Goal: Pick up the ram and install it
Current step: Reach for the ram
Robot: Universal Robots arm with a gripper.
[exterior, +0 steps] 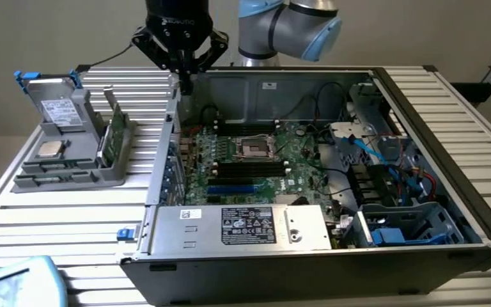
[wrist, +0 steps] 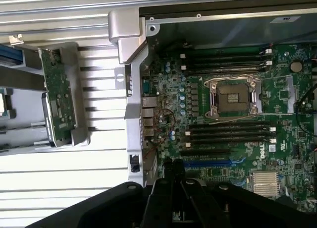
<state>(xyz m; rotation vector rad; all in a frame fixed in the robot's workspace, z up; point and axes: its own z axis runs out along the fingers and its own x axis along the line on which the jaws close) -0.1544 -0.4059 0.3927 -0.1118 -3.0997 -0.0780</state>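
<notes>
gripper (exterior: 186, 86) closed on nothing, hovered over case (exterior: 167, 153) wall | ram (exterior: 107, 142) stood in grey holder (exterior: 58, 176) beside case, well apart | risk: if left closed, it could topple ram on approach

- Silver-grey robot arm (exterior: 284, 25): smooth, rounded tubular joint housings, each closed by a light-blue cap.
- Matte black end effector (exterior: 186, 86): blocky body with a line of pale lettering across its upper part, reading ROBOTIQ.
- Black angular link bars flare out on both sides of the body, then taper into two narrow black fingers (wrist: 168, 169).
- Small round pivot pins (wrist: 131, 186) sit at the link joints; surfaces are dull black.
- Thin black cable (exterior: 107, 55) leaves the end effector toward the exterior view's left.
</notes>
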